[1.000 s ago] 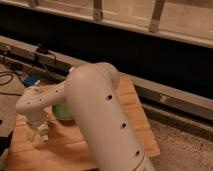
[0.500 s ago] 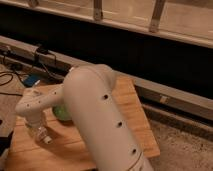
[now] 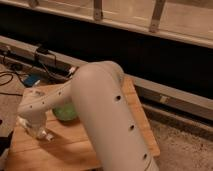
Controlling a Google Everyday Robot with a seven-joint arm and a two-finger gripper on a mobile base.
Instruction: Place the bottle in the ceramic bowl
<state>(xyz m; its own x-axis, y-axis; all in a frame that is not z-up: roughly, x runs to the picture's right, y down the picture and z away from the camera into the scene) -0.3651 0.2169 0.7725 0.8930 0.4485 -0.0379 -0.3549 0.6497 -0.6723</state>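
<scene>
The green ceramic bowl (image 3: 64, 113) sits on the wooden table (image 3: 75, 145), left of centre, and my white arm hides its right side. My gripper (image 3: 39, 132) hangs low over the table just left of and in front of the bowl, outside its rim. A small pale piece (image 3: 48, 136) shows at the gripper's lower end. It may be the bottle, but I cannot tell it apart from the gripper. No bottle shows inside the visible part of the bowl.
My thick white arm (image 3: 107, 115) covers the middle and right of the table. Black cables (image 3: 47, 62) and a blue object (image 3: 31, 80) lie on the floor at the back left. A dark wall with a ledge (image 3: 165, 95) runs behind the table.
The arm and gripper have barely shifted, staying low beside the bowl. Nothing else has visibly moved.
</scene>
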